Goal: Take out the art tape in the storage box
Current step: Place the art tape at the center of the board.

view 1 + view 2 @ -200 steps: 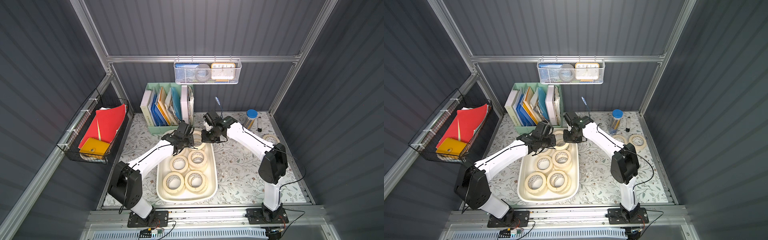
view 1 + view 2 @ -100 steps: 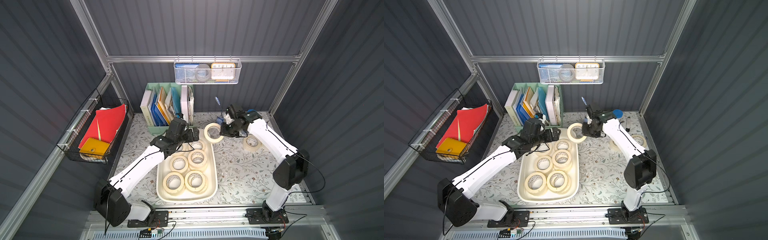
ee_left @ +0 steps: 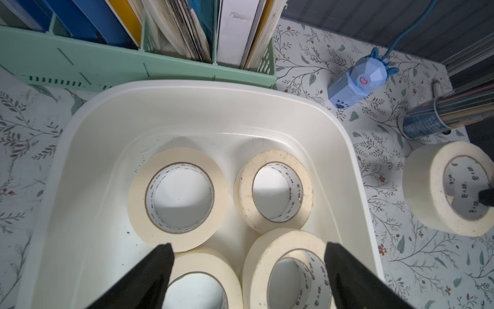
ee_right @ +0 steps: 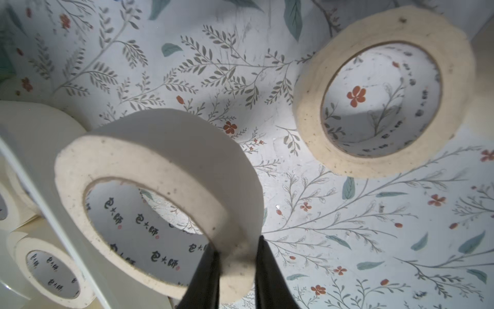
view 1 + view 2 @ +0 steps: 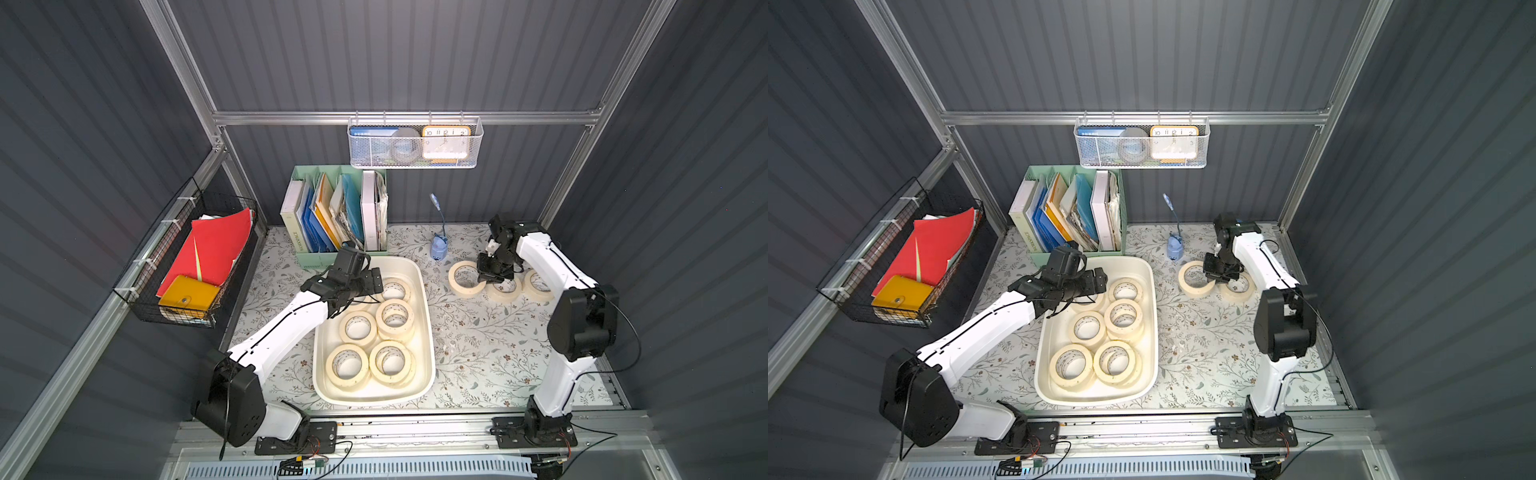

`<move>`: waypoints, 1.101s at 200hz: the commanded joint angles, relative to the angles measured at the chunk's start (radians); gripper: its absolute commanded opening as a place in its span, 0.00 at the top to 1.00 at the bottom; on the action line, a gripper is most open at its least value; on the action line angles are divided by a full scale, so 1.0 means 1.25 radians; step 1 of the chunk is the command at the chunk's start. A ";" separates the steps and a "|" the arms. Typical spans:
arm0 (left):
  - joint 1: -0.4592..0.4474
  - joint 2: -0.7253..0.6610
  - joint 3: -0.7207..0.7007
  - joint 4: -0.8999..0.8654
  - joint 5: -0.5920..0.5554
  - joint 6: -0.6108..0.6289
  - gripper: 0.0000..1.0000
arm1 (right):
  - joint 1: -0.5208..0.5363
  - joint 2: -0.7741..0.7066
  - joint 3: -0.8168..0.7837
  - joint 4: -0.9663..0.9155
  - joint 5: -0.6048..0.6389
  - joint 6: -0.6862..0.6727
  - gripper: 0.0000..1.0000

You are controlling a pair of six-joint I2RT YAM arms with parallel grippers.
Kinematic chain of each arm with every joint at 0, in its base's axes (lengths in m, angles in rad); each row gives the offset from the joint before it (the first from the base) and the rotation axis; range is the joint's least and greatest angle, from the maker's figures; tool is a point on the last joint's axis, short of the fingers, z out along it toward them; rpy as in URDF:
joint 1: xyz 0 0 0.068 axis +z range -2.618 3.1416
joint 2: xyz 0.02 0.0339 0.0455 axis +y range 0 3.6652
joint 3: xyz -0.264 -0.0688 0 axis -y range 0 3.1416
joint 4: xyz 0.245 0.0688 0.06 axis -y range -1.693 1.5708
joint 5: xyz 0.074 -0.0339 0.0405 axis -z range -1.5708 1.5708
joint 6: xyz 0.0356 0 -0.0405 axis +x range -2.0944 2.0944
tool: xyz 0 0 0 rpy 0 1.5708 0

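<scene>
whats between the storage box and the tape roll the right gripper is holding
Nothing: only bare floral mat separates the storage box from the roll in the right gripper, as both top views show.

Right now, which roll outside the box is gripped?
The art tape roll nearest the storage box: the right claw pinches its wall, tilted. The other two rolls lie flat.

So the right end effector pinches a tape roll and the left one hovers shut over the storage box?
No: the left end effector hovers open, not shut, over the storage box, as the left wrist view shows. The rest holds.
</scene>
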 commanded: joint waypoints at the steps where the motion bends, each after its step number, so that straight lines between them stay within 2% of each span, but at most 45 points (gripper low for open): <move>1: -0.012 -0.014 -0.046 -0.028 0.018 -0.001 0.08 | -0.017 0.050 0.064 -0.010 -0.018 -0.022 1.00; 29: -0.027 -0.016 -0.081 0.005 0.029 -0.025 0.10 | -0.048 0.124 0.104 0.000 -0.030 -0.020 1.00; 59: -0.036 0.015 -0.062 0.006 0.035 -0.015 0.11 | -0.068 0.175 0.115 0.017 -0.030 -0.020 1.00; 140: -0.039 0.042 -0.046 0.003 0.037 -0.011 0.11 | -0.082 0.195 0.073 0.076 -0.015 -0.032 1.00; 167: -0.039 0.044 -0.046 0.006 0.036 -0.013 0.11 | -0.077 0.155 0.030 0.096 -0.028 -0.032 0.78; 203: -0.039 0.062 -0.033 0.009 0.050 -0.011 0.11 | -0.058 0.077 -0.003 0.099 -0.027 -0.033 0.65; 220: -0.040 0.072 -0.033 0.013 0.057 -0.011 0.11 | -0.047 0.031 0.000 0.085 -0.024 -0.033 0.64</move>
